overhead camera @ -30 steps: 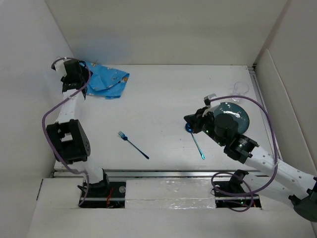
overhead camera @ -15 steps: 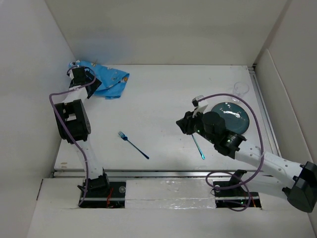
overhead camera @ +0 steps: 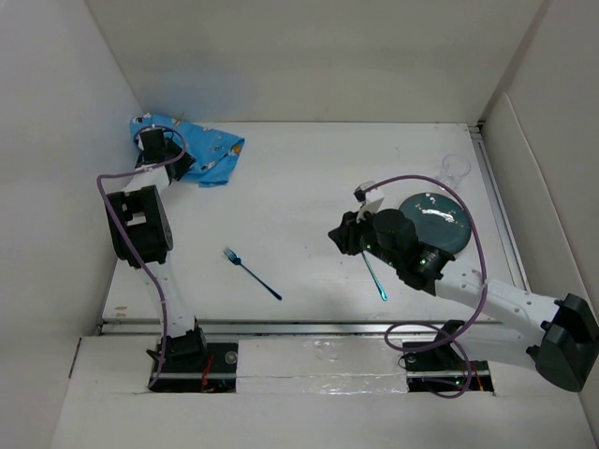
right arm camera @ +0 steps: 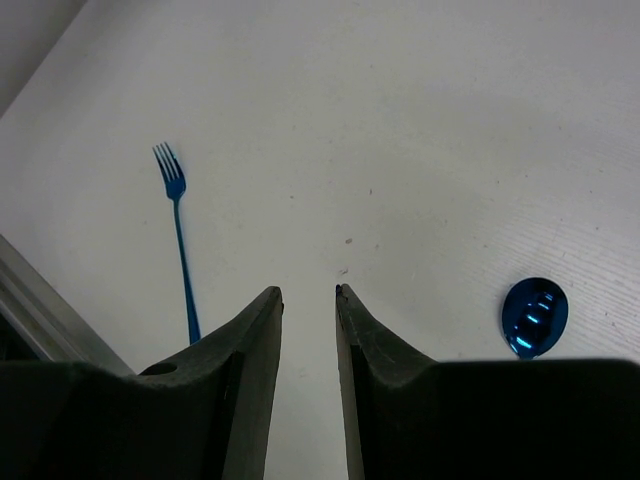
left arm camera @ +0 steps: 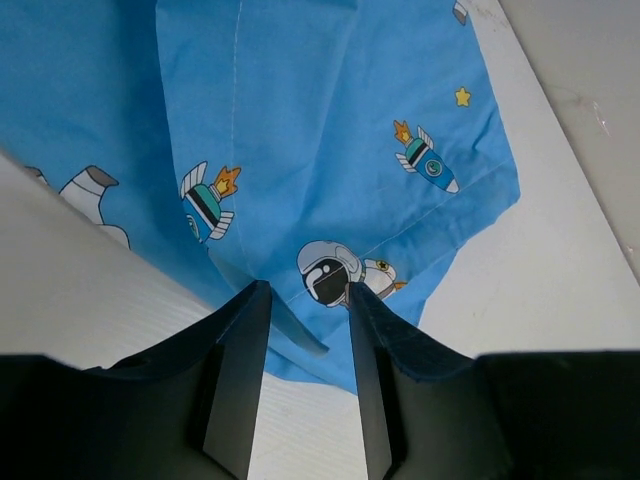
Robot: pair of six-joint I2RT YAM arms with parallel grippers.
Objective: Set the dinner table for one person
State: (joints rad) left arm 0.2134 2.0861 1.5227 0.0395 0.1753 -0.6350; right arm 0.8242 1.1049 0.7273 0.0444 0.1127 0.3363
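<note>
The dinner table (overhead camera: pixel 309 187) is a white tabletop. A crumpled blue cartoon-printed placemat (overhead camera: pixel 204 152) lies at its far left corner. My left gripper (overhead camera: pixel 161 161) is at the cloth's near edge. In the left wrist view the gripper (left arm camera: pixel 305 290) stands open, with a fold of the placemat (left arm camera: pixel 320 150) between its fingertips. A blue spoon (overhead camera: pixel 374 271) lies left of a dark teal plate (overhead camera: pixel 440 223). My right gripper (overhead camera: pixel 337 236) hovers left of the spoon's bowl (right arm camera: pixel 533 316), open over bare table (right arm camera: pixel 400 120) with nothing in it (right arm camera: pixel 308 292). A blue fork (overhead camera: pixel 251 272) lies at front centre.
A clear glass (overhead camera: pixel 456 168) stands behind the plate near the right wall. White walls close in the table on the left, back and right. The fork (right arm camera: pixel 180 240) shows to the left of the right gripper's fingers.
The left gripper came down onto the placemat's edge and its jaws narrowed. The right gripper opened, came down closer to the table and shifted slightly to the left.
</note>
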